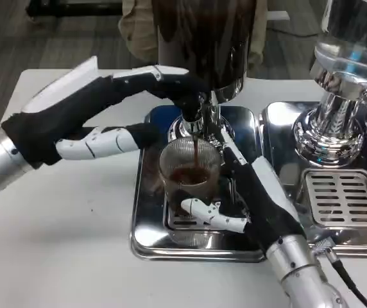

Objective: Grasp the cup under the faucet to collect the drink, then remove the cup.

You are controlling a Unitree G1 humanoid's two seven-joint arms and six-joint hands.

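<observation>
Ribbed cup (pixel 190 172) on tray (pixel 146 237) under faucet (pixel 195 120), right hand (pixel 244 199) fingers (pixel 212 216) wrapped around it, left hand (pixel 87 115) fingers on faucet, white surface (pixel 61 256) left of tray edge

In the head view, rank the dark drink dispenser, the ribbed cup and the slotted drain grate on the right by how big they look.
1. dark drink dispenser, largest, though cropped at the top.
2. slotted drain grate.
3. ribbed cup, partly covered by the right hand.
Grate and cup look close in size, so that order is unsure.
</observation>
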